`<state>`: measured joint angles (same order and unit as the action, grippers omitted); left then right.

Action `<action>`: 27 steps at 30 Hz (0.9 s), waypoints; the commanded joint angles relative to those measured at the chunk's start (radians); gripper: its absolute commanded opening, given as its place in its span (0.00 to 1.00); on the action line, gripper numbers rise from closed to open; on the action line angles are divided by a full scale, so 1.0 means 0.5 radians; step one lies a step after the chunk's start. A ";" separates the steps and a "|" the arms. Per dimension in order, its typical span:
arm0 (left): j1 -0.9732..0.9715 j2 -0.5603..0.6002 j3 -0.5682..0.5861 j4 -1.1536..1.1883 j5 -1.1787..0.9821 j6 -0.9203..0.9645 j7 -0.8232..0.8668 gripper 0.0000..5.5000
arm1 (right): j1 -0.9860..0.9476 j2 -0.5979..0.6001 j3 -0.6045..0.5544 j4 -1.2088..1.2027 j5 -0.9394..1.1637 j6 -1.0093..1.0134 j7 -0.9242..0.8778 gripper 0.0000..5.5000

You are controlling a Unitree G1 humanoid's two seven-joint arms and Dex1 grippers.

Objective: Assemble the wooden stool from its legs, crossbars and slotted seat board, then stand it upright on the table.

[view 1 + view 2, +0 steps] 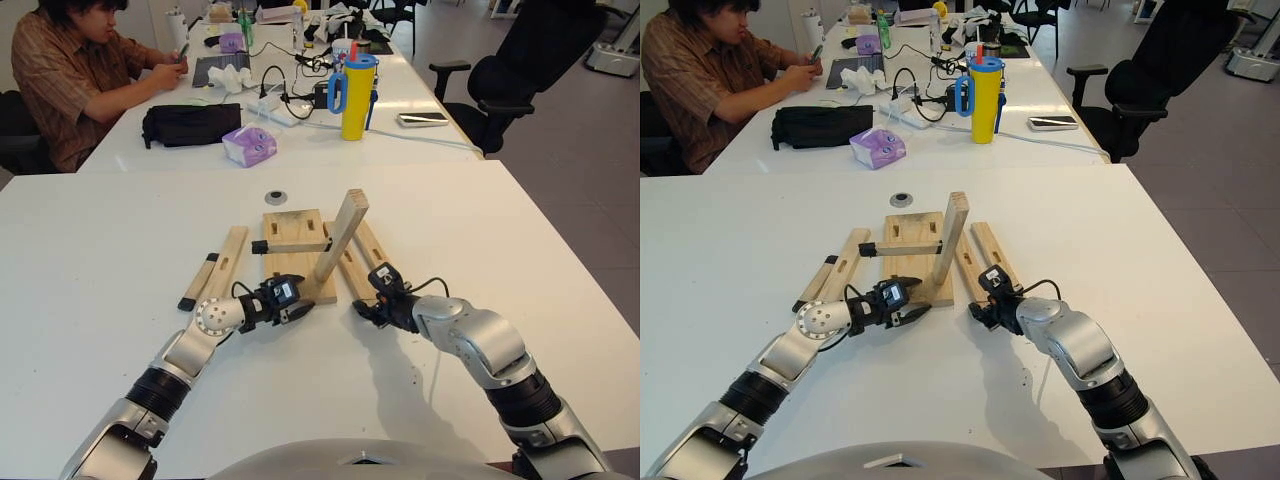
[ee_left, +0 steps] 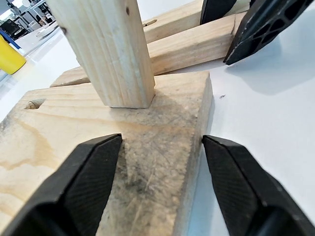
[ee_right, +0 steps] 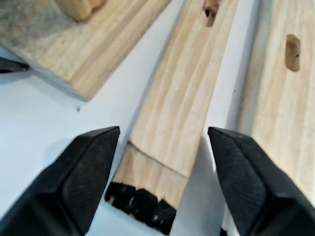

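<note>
Wooden seat board (image 1: 285, 222) lies flat on the worktop (image 1: 120, 230), one leg (image 1: 342, 235) slotted in and leaning. The crossbar (image 1: 295, 246) and loose leg (image 3: 179, 88) wait unfitted, so most assembly looks undone. Partly open, the left tool (image 2: 162, 139) straddles the board's edge, the right tool (image 3: 163, 132) the loose leg's end.

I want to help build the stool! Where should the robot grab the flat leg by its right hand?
Probably near its black-capped end, squeezing across the narrow sides, coming in low from the robot's side. The leg lies flat with a gap on each side, and the open right end effector straddles that end.
</note>
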<state>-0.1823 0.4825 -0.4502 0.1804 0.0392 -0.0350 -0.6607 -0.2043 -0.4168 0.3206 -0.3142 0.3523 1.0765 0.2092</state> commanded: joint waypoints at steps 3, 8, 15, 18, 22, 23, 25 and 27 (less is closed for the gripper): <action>0.189 -0.030 -0.307 0.360 0.307 0.370 -0.079 0.55 | -0.075 0.283 -0.103 0.437 -0.099 -0.190 -0.075 0.61; 0.115 -0.137 -0.342 0.379 0.363 0.364 0.004 0.55 | -0.013 0.314 -0.132 0.553 -0.158 -0.321 -0.059 0.51; 0.112 -0.142 -0.200 0.293 0.327 0.086 0.129 0.55 | 0.098 0.452 -0.270 0.435 -0.276 -0.715 -0.175 0.37; 0.128 -0.126 -0.136 0.176 0.272 -0.023 0.124 0.55 | 0.088 0.533 -0.398 0.410 -0.249 -0.828 -0.201 0.37; 0.148 -0.104 -0.031 -0.028 0.271 -0.155 0.191 0.55 | 0.040 0.657 -0.572 0.319 -0.140 -1.026 -0.162 0.37; 0.165 -0.088 0.000 -0.123 0.261 -0.161 0.189 0.55 | 0.016 0.667 -0.618 0.288 -0.129 -1.082 -0.170 0.37; 0.213 -0.057 0.062 -0.323 0.173 -0.072 0.119 0.55 | -0.055 0.674 -0.721 0.231 -0.080 -1.161 -0.168 0.37; 0.241 -0.020 0.105 -0.496 0.027 0.105 -0.024 0.55 | -0.162 0.662 -0.837 0.171 0.015 -1.183 -0.148 0.37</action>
<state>-0.0726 0.4454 -0.4249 0.0197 0.1168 -0.0647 -0.6066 -0.2119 -0.0814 -0.0378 -0.1789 0.3106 0.5126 0.1282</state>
